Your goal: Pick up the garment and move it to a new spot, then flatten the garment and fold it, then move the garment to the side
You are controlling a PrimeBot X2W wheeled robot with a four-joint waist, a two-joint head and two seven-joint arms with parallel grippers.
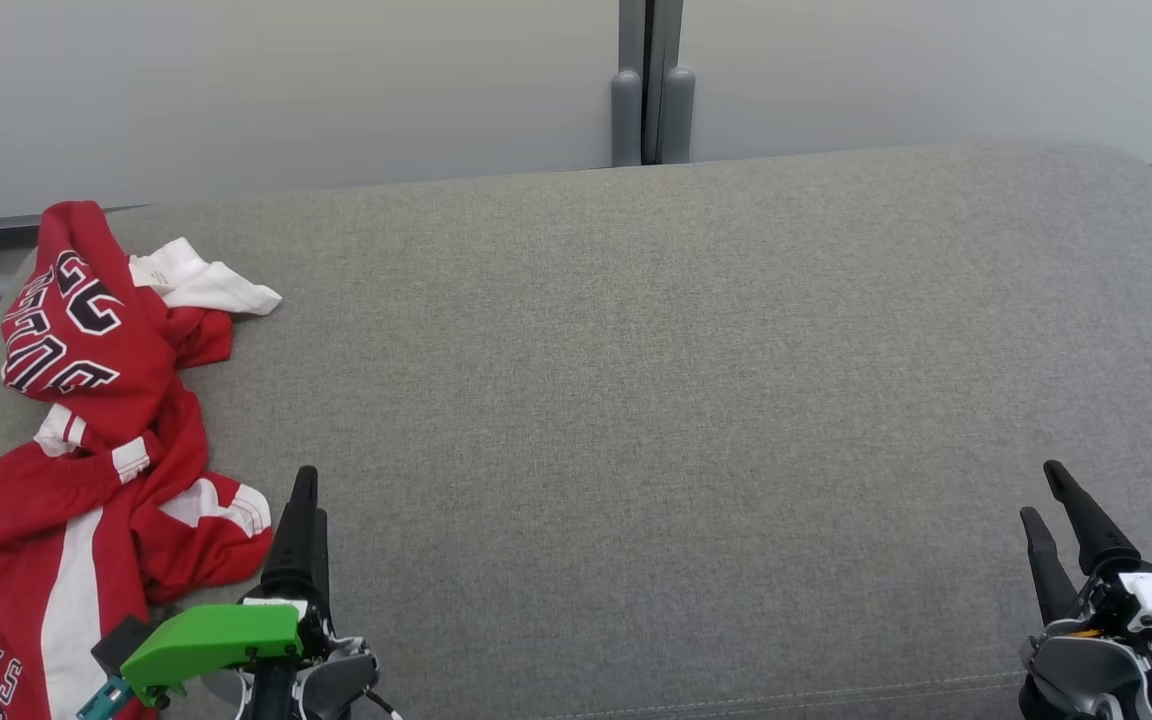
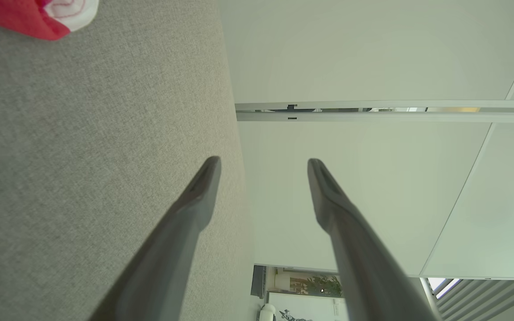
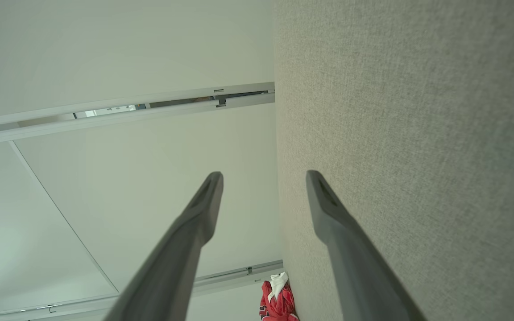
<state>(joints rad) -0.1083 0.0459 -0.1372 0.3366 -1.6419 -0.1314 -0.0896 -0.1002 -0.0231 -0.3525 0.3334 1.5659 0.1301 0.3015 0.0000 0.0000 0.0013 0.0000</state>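
The garment is a red and white jersey with dark lettering, lying crumpled at the left end of the grey upholstered surface. My left gripper stands open just right of the garment's lower part, apart from it, with nothing between its fingers. My right gripper is open over the bare fabric at the lower right. In the left wrist view the left gripper has its jaws spread, and a corner of the garment sits at the top left. From the right wrist, the right gripper is spread too, with the garment small and far off.
Pale wall panels rise behind the surface, joined by a grey post. The surface's rounded left end lies under the garment, and its far edge runs along the wall. A seam crosses the front edge.
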